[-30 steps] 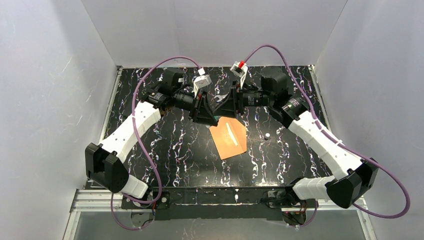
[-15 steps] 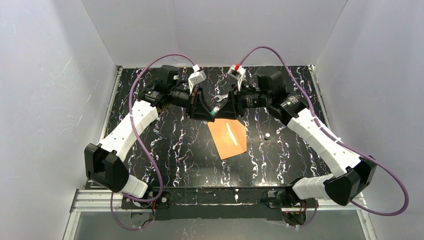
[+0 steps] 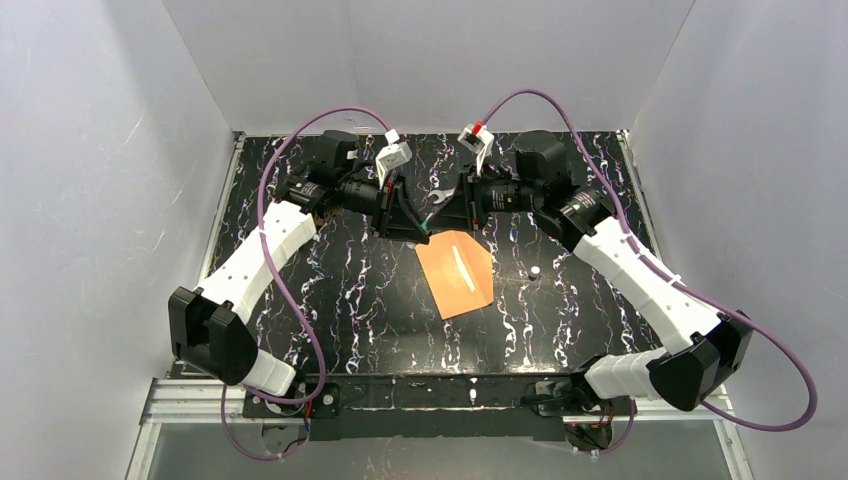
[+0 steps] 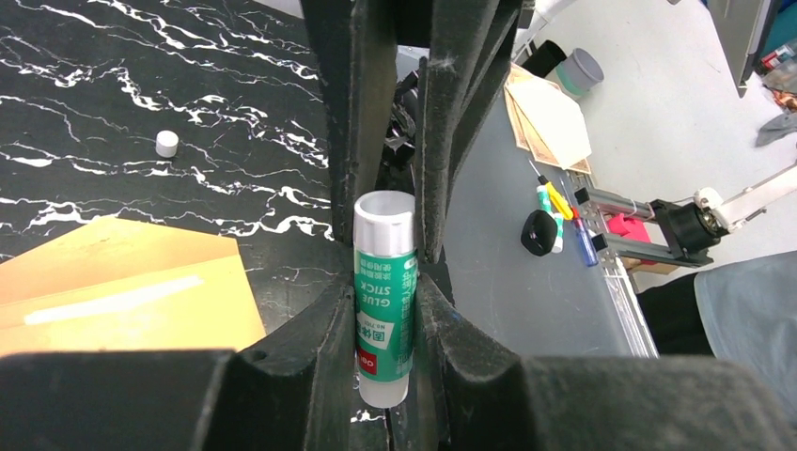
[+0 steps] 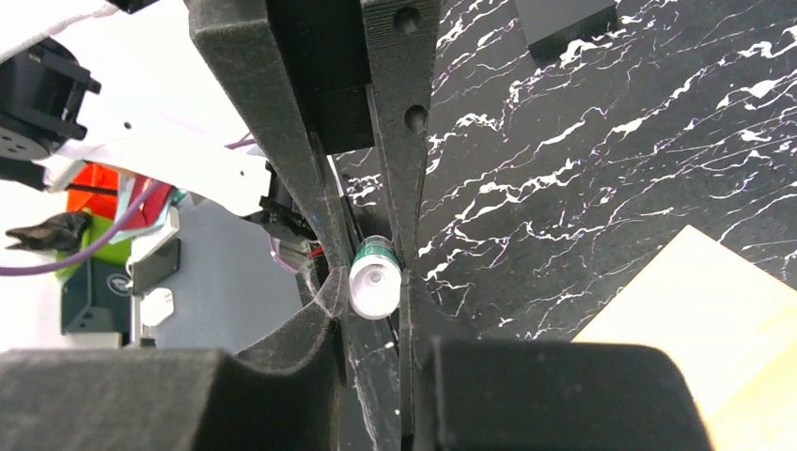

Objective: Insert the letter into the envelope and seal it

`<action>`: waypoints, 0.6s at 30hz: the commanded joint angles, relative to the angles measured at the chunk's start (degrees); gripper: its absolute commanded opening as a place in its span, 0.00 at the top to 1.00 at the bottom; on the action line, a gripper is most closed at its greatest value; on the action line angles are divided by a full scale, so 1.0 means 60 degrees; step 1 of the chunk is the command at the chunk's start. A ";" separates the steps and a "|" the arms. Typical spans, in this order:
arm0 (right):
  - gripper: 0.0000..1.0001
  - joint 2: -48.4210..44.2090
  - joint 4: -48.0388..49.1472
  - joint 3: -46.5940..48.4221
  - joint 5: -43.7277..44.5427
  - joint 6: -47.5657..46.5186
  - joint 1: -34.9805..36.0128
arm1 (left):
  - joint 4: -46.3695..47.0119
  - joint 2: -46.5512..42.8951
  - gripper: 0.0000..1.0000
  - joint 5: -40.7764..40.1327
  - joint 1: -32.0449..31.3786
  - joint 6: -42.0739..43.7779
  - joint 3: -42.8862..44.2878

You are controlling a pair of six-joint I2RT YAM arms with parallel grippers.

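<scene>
Envelope (image 3: 458,272) is lying flat mid-counter (image 3: 350,290), showing a pale streak. The letter is not showing, so it is probably inside. Left hand (image 4: 386,319) and right hand (image 5: 373,291) are meeting just beyond its far edge, both pinching one glue stick (image 4: 383,272). Sealing is seemingly under way, with flap closure pending.

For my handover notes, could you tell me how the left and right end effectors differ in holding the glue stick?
The left end effector clamps the green labelled body of the glue stick; the right end effector closes on its white end. From above, the left reaches in from the left, the right from the right. Both are shut on it.
</scene>
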 commanded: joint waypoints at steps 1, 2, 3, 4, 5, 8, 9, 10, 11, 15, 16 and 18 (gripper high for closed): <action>0.91 -0.0119 0.1003 -0.0055 0.0118 0.0708 0.0024 | -0.0413 -0.0274 1.00 -0.0185 0.0018 0.0288 0.0217; 0.97 -0.0088 0.0992 -0.0067 0.0203 0.0862 0.0024 | -0.0467 -0.0303 1.00 -0.0453 0.0022 0.0344 0.0216; 0.99 -0.0042 0.0938 -0.0050 0.0344 0.1009 0.0024 | -0.0520 -0.0355 1.00 -0.0857 0.0027 0.0419 0.0206; 0.99 0.0013 0.0810 -0.0019 0.0683 0.1196 0.0024 | -0.0528 -0.0447 1.00 -0.1310 0.0023 0.0540 0.0154; 0.99 0.0084 0.0695 0.0000 0.1044 0.1494 0.0022 | -0.0399 -0.0580 1.00 -0.1905 0.0019 0.0613 0.0050; 0.99 0.0279 0.0423 -0.0094 0.2448 0.2793 0.0023 | 0.0516 -0.1101 1.00 -0.3896 0.0016 0.0856 -0.0450; 0.99 0.0359 0.0310 -0.0134 0.2946 0.3340 0.0024 | 0.0881 -0.1277 1.00 -0.4446 0.0015 0.1091 -0.0633; 0.99 0.0459 0.0098 -0.0141 0.3448 0.3963 0.0024 | 0.1064 -0.1414 1.00 -0.4871 0.0013 0.1457 -0.0784; 0.99 0.0548 -0.0048 -0.0153 0.3935 0.4621 0.0024 | 0.1142 -0.1546 1.00 -0.5377 -0.0019 0.1887 -0.0904; 0.99 0.0857 -0.0140 -0.0214 0.5010 0.7128 0.0024 | 0.0792 -0.2081 1.00 -0.7286 -0.0457 0.4762 -0.1387; 0.99 0.0907 -0.0033 -0.0190 0.5107 0.7855 0.0024 | 0.0638 -0.2160 1.00 -0.7420 -0.0469 0.5397 -0.1474; 0.99 0.1132 -0.0109 0.0218 0.5143 0.8698 0.0020 | 0.0662 -0.2282 1.00 -0.7792 -0.0496 0.6261 -0.1789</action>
